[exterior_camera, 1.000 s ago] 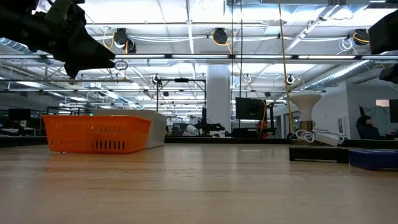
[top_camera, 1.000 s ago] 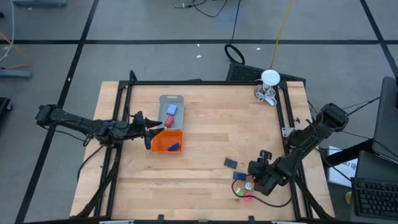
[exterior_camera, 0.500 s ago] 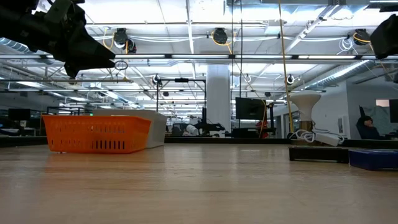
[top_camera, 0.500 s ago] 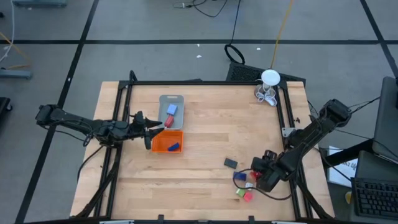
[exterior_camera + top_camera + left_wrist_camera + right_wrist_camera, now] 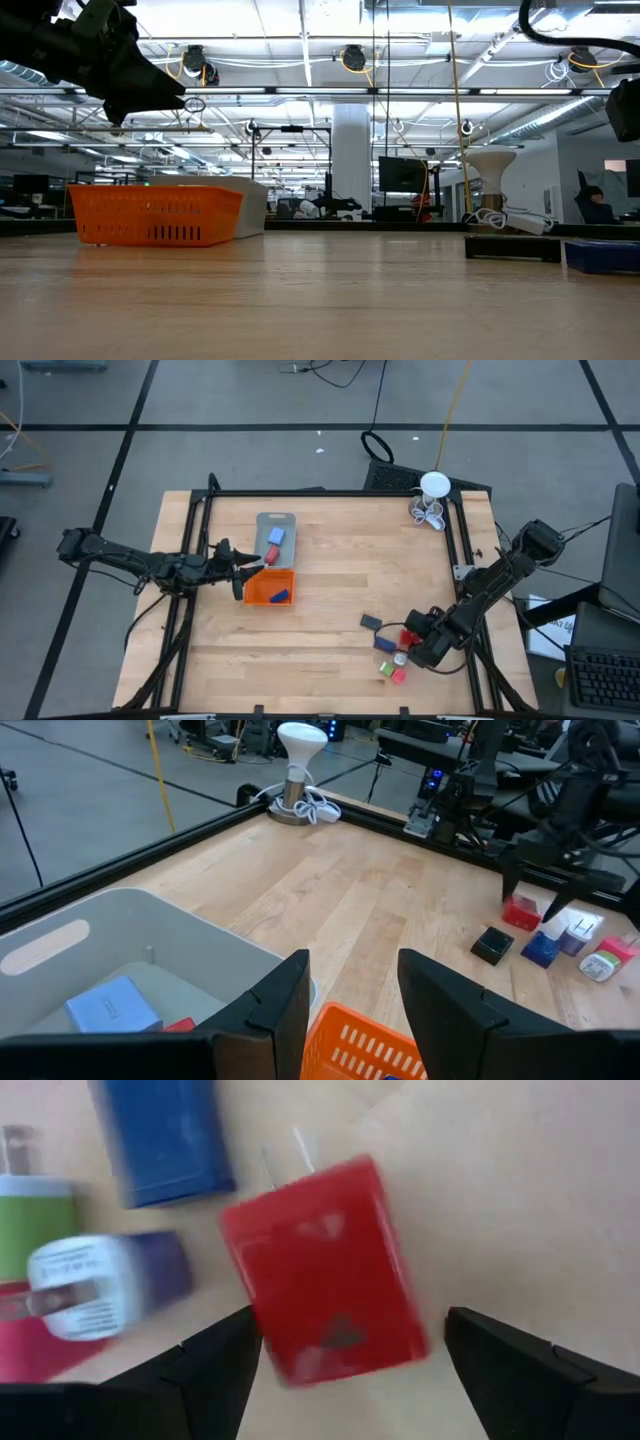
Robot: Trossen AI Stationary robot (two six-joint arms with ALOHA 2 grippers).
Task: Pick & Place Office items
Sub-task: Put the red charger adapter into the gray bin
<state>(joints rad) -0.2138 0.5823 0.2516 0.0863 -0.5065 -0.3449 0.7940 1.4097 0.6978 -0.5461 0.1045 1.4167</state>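
A: The grey tray [image 5: 276, 529] is holding a blue block [image 5: 277, 536] and a red piece [image 5: 273, 555], and the orange slotted basket [image 5: 262, 590] touching its end is carrying another blue block [image 5: 280, 596].

B: The left gripper [image 5: 249, 569] is hovering at the seam between those two containers, arm reaching in flat from the left, fingers parted with nothing between them.

A: The right gripper [image 5: 411, 637] is pointing down over the loose cluster on the wooden table [image 5: 330, 570], fingers spread wide either side of a glossy red plug adapter [image 5: 325, 1267] with metal prongs, not gripping it.

B: A blue block [image 5: 162, 1138], a white-faced blue adapter [image 5: 100, 1283], plus green [image 5: 28, 1220] and pink [image 5: 398, 676] pieces are lying just beside it; a black block [image 5: 371, 623] is sitting nearby.
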